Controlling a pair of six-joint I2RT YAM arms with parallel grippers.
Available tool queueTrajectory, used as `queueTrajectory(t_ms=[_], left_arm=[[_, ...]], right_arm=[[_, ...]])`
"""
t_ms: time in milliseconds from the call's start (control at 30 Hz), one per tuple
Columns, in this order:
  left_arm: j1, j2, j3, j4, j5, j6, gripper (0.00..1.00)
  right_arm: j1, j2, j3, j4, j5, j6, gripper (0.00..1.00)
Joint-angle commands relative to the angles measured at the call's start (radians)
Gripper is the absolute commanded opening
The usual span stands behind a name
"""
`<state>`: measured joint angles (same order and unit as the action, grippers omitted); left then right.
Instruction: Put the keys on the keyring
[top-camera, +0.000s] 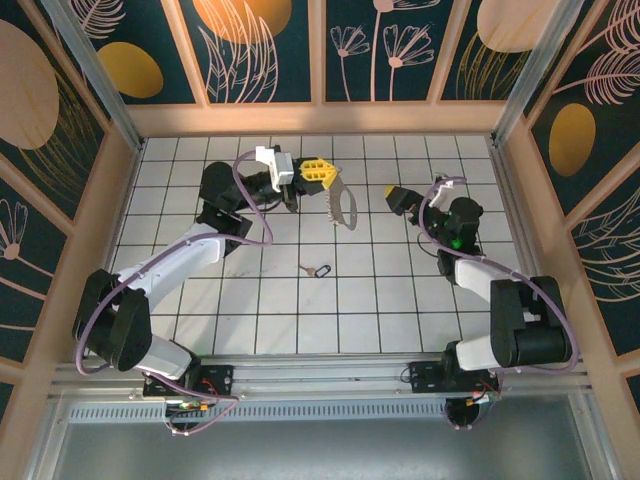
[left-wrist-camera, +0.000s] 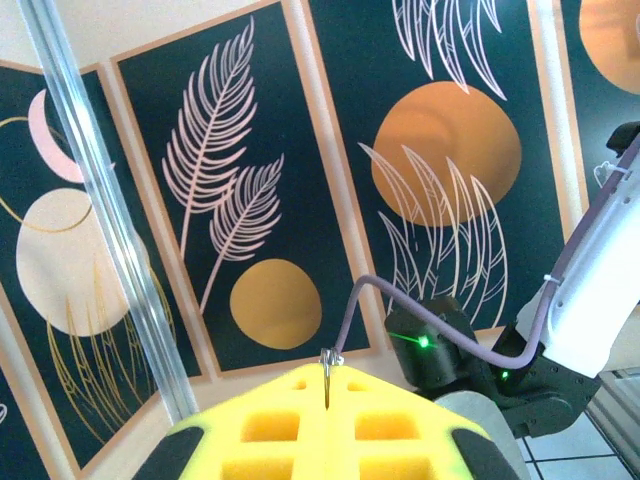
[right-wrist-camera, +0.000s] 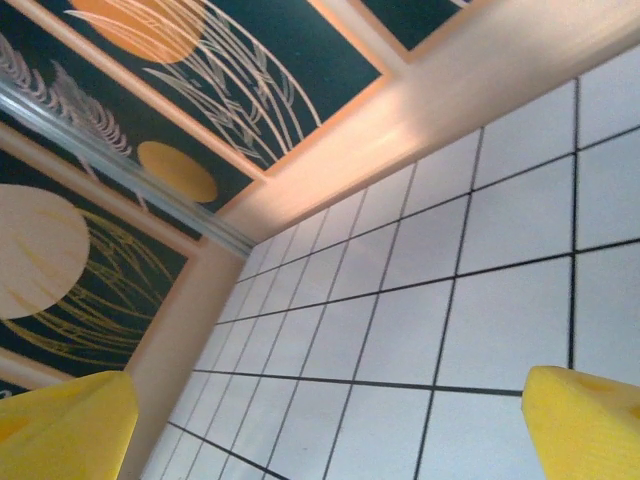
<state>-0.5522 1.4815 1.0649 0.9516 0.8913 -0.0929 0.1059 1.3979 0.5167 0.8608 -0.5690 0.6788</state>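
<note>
- Tiled floor (top-camera: 400, 300) from above: the key (top-camera: 316, 270) lies crosswise, nearward of my left gripper (top-camera: 322, 172), which dangles the keyring (top-camera: 341, 206); my right gripper (top-camera: 392, 192) is about equally near.
- Left wrist: fingers (left-wrist-camera: 300, 430) clamped on the metal ring (left-wrist-camera: 328, 370).
- Right wrist: fingers (right-wrist-camera: 585, 425) spread wide, empty.

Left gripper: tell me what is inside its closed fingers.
A thin metal ring peeks from the seam between the shut yellow pads. The strap trails from the left gripper. The pads cover the rest of the ring.

Bright, even overhead light; only faint shadows on the white counter (top-camera: 300, 320). The left end effector (left-wrist-camera: 328, 395) blurs at six o'clock; the wooden ledge (right-wrist-camera: 480, 100) looks soft near one o'clock.
</note>
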Motion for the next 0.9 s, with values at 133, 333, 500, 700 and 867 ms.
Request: queueTrajectory(t_ms=[133, 333, 500, 700, 867], left_arm=[[-0.019, -0.009, 0.019, 0.097, 0.054, -0.001, 0.00], [-0.026, 0.000, 0.039, 0.072, 0.060, 0.010, 0.00], [-0.029, 0.000, 0.052, 0.014, 0.058, 0.041, 0.00], [-0.029, 0.003, 0.112, -0.199, 0.073, 0.139, 0.00], [-0.029, 0.025, 0.197, -0.452, 0.085, 0.240, 0.00]], right_arm=[[0.035, -0.015, -0.014, -0.027, 0.058, -0.045, 0.99], [0.057, -0.036, -0.007, -0.078, 0.072, -0.091, 0.99], [0.060, -0.045, -0.002, -0.077, 0.049, -0.099, 0.99], [0.067, -0.051, 0.040, -0.107, -0.039, -0.168, 0.99], [0.067, -0.094, 0.072, -0.119, -0.103, -0.224, 0.96]])
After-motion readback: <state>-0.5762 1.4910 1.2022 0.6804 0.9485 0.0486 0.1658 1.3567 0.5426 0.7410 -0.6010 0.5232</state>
